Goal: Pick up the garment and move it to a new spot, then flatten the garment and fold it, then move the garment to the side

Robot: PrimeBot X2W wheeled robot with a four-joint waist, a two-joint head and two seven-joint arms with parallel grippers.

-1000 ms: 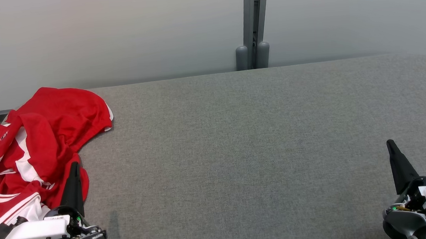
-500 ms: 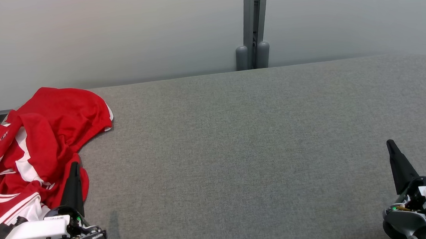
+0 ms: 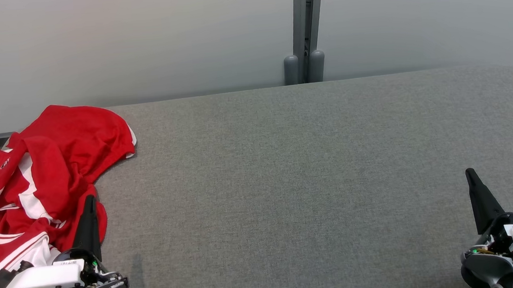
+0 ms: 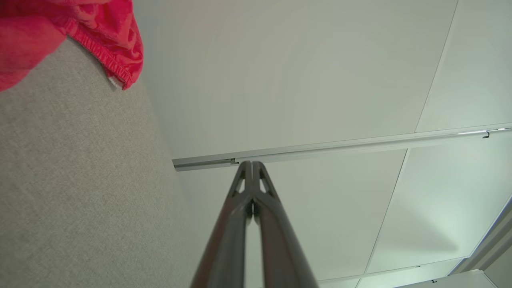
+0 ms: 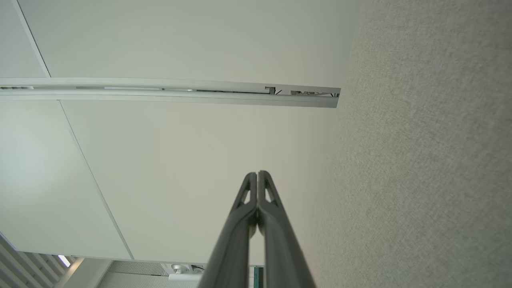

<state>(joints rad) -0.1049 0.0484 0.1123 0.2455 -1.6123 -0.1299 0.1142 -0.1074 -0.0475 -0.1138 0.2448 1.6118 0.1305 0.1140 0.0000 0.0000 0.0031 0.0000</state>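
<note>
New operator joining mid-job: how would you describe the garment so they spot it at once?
Start at the wide grey table before the pale wall. At its left end, by the left gripper, lies the crumpled garment. Its bright red cloth with white stripes stands out against the plain grey surface.

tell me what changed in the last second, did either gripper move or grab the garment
Nothing visibly changed. The left gripper and right gripper are shut and holding nothing, as before. The garment lies crumpled in the same place at the left end of the table.
</note>
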